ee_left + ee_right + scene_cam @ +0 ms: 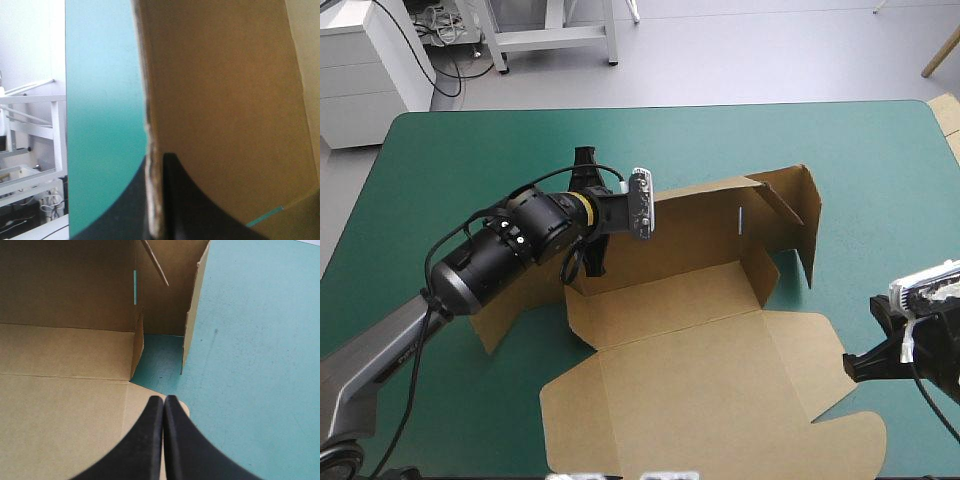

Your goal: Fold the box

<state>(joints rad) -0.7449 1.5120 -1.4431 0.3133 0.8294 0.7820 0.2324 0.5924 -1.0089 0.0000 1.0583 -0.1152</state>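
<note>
**Left end effector pinches the box's rear wall; right one shut and empty**

The box (700, 330) lies in the middle of the teal-green table (440, 170), partly set up. Its base and lid (720, 410) lie flat, and the lid reaches toward the near edge of the table. The rear wall (705, 225) stands raised along the far side. At the right end a side wall (807, 215) stands upright, with a small flap angled inward beside it. Another flap stands raised off the table under the left arm.

The left end effector (605, 222) is at the left end of the rear wall. In the left wrist view the left end effector (156, 160) has its two black fingers (200, 215) all but closed. The raw edge of the box (225, 100) runs up between them, so the board is clamped. To one side of that edge the table (100, 125) shows, and to the other the brown face of the wall.

The right end effector (860, 355) sits near the table's right edge, just beside the lid's right corner. In the right wrist view the right end effector (163, 399) is fully closed, its fingers meeting in one point with nothing between them. Its tips lie over the rounded edge of a lid flap, where the box (65, 355) gives way to the bare table (250, 365). Ahead of the tips the upright side wall and the corner of the rear wall are in view.
</note>
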